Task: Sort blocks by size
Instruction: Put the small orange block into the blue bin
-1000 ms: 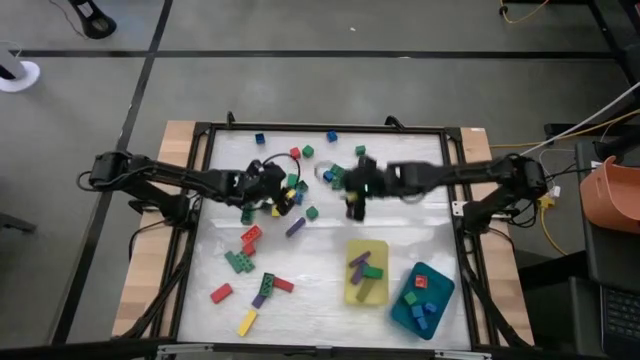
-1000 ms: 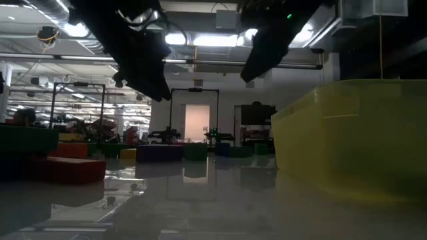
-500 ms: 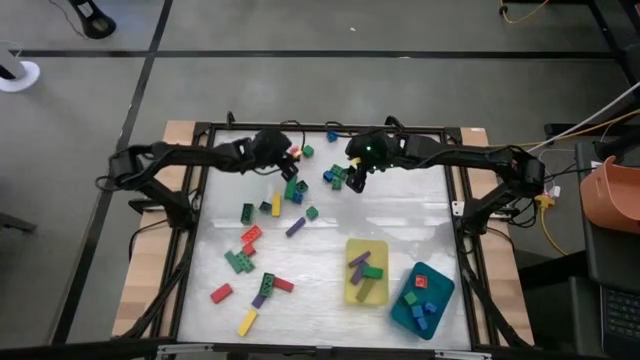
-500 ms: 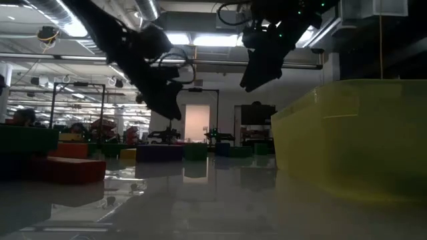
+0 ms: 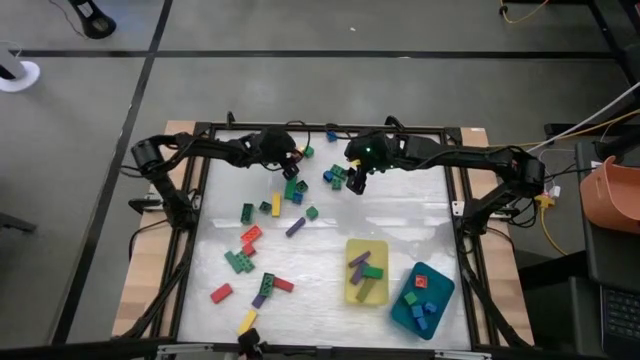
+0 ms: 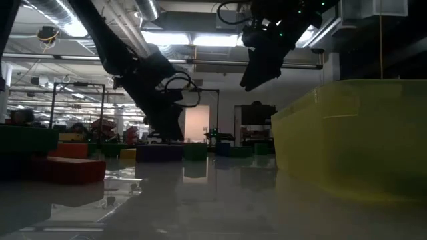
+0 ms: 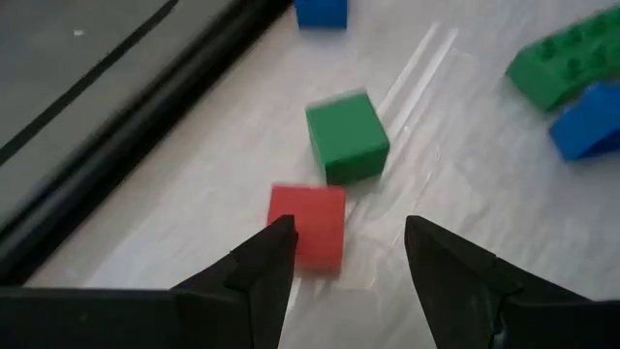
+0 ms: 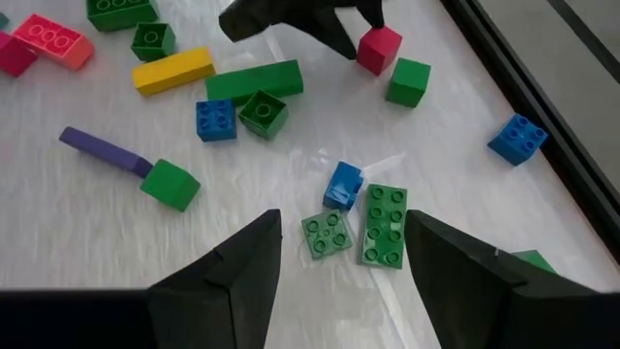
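Left gripper (image 7: 344,254) sits low at the far edge of the table, jaws about half open and empty, with a small red cube (image 7: 308,225) lying just ahead between the fingertips, not pinched. A green cube (image 7: 347,135) sits right beside the red one. Right gripper (image 8: 341,254) hangs above a cluster near the far middle, jaws open and holding nothing; below it lie a flat green brick (image 8: 386,224), a small green square brick (image 8: 327,235) and a tilted blue cube (image 8: 343,184). More blocks are scattered across the table's left half. The yellow tray (image 5: 366,271) holds longer pieces; the teal tray (image 5: 422,299) holds small cubes.
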